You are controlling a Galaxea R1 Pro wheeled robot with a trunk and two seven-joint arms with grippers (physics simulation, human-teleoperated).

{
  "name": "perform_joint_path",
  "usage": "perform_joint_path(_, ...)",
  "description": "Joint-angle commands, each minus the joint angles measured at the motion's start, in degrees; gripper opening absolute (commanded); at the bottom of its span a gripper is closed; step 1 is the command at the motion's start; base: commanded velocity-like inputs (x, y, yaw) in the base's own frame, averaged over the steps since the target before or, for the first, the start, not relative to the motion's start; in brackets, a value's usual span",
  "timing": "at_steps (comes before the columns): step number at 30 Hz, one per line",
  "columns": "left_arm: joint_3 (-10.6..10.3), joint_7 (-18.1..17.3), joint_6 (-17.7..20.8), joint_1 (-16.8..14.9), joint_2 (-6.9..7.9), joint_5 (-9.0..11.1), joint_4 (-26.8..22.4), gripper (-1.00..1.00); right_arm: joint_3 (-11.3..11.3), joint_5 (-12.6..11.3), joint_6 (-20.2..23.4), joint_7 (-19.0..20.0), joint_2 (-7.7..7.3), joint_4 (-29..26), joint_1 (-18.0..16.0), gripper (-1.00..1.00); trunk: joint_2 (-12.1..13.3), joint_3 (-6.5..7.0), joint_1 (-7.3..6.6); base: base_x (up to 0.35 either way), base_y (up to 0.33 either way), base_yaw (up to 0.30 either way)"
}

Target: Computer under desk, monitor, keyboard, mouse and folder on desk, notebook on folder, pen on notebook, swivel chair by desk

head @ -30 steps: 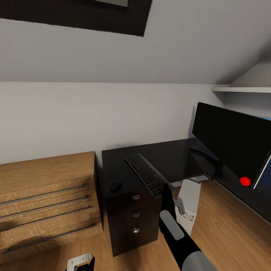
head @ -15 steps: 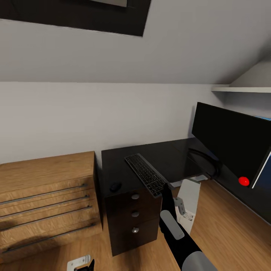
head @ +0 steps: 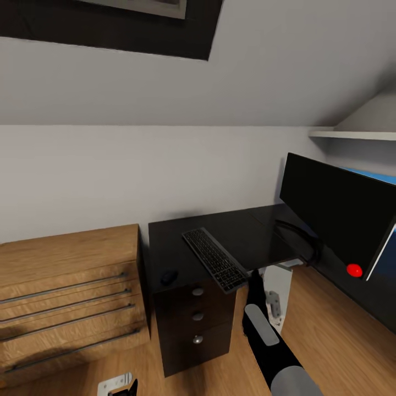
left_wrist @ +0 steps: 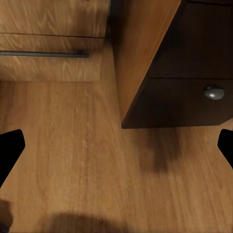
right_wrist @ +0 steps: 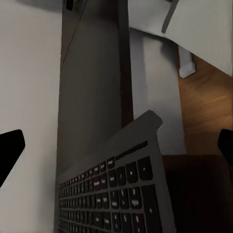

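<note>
Now keyboard (right_wrist: 114, 194) lies between spread right fingers (right_wrist: 10, 148), untouched.

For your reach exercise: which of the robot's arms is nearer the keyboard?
Right. The right arm rises just below the keyboard's near end, which overhangs the desk. The left tool hangs low over the floor by the oak drawers.

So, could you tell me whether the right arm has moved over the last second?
Yes. The right end effector has shifted rightward at the slim dark grey keyboard's near corner, toward the white desk leg.
</note>
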Motion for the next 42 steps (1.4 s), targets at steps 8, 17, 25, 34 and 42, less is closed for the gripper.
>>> perform_joint_path(8, -0.1, 0.6, 0.2, 0.0, 0.08, 0.6, 0.8, 1.00, -5.2, -0.6, 3.1, -0.3, -2.12, -1.4, 0.0, 1.00, 3.2, 1.39, -1.76, 0.000, 0.000, 0.000)
perform_joint_path(17, -0.2, 0.8, 0.4, 0.0, 0.09, 0.6, 2.8, 1.00, -6.8, -0.2, 9.7, 0.1, -5.24, -1.2, 0.0, 1.00, 6.8, 3.01, -3.74, 0.000, 0.000, 0.000)
perform_joint_path(25, -0.2, 0.8, 0.4, 0.0, 0.08, 0.6, 3.2, 1.00, -5.4, 2.5, 10.7, 0.3, -8.91, 6.1, 0.0, 1.00, 10.0, 4.44, -5.50, 0.000, 0.000, 0.000)
perform_joint_path(34, -0.2, 0.8, 0.4, 0.0, -0.86, 0.6, 3.4, 1.00, -3.8, 24.8, 9.8, 3.0, -11.10, 25.8, 0.0, 1.00, 13.6, 6.06, -7.47, 0.000, 0.000, 0.000)
perform_joint_path(42, -0.2, 0.8, 0.5, 0.0, -1.36, 0.5, 4.2, 1.00, -3.6, 43.4, 1.2, 3.2, -11.75, 41.3, 0.0, 1.00, 16.8, 7.50, -9.23, 0.000, 0.000, 0.000)
